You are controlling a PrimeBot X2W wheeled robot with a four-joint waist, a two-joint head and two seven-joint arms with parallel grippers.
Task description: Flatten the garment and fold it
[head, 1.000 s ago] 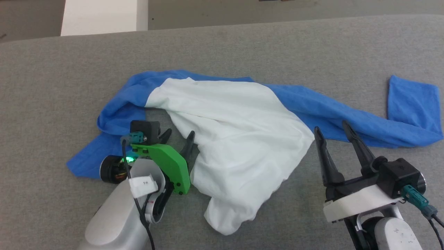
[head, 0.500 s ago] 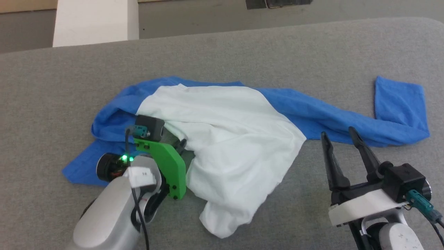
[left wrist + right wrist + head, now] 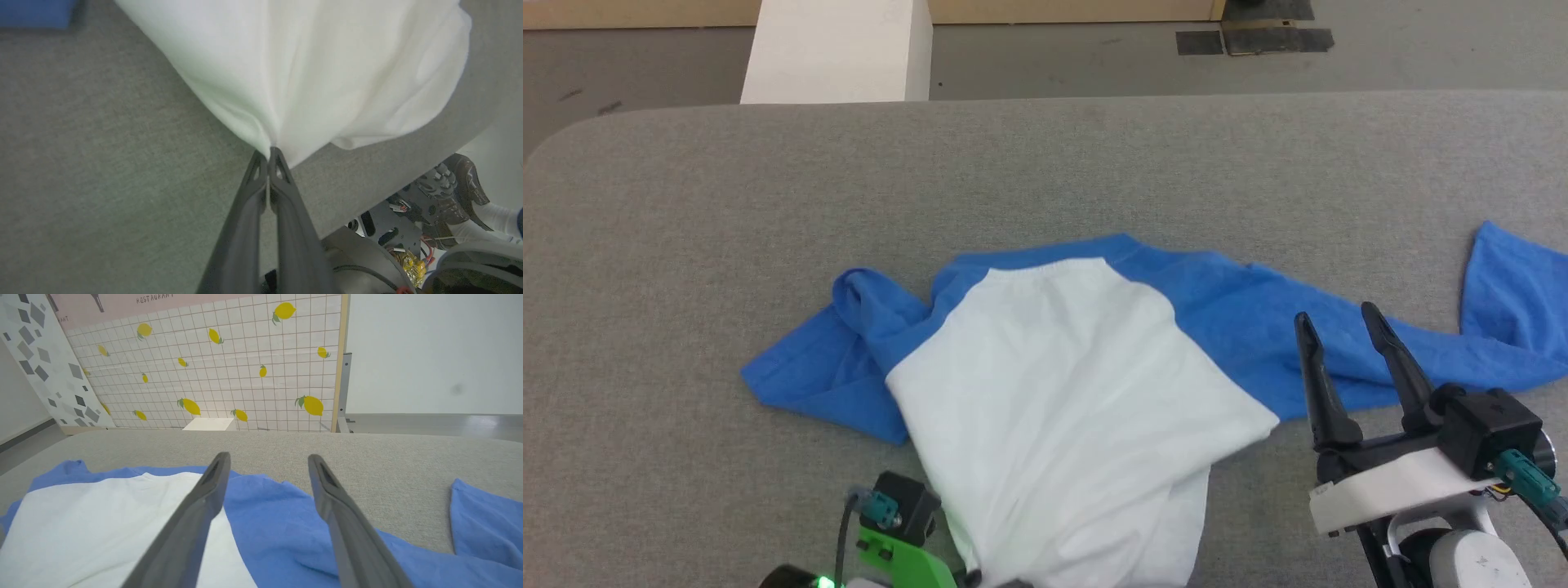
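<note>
Pinching the white lower edge of the garment (image 3: pixel 310 73), the left gripper (image 3: pixel 269 152) is clenched: its two dark fingers press together on the cloth, which fans out from the tips toward 12 o'clock in the left wrist view.

From the head camera, the garment (image 3: pixel 1062 392) lies on the grey table (image 3: pixel 768 204), a little below the middle of the view. Its white body narrows toward 6 o'clock, where the left arm's green mount (image 3: pixel 903 555) shows at the bottom edge. The blue neckband sits at 12 o'clock of the body. One blue sleeve is bunched at 9 o'clock, and the other runs out to 3 o'clock.

The right gripper (image 3: pixel 1335 314) is at 4 o'clock, released and grasping nothing, its spread fingers pointing to 12 o'clock over that long sleeve. They do not touch it.

Beyond the table's far edge stands a white block (image 3: pixel 837 49) at 11 o'clock.
</note>
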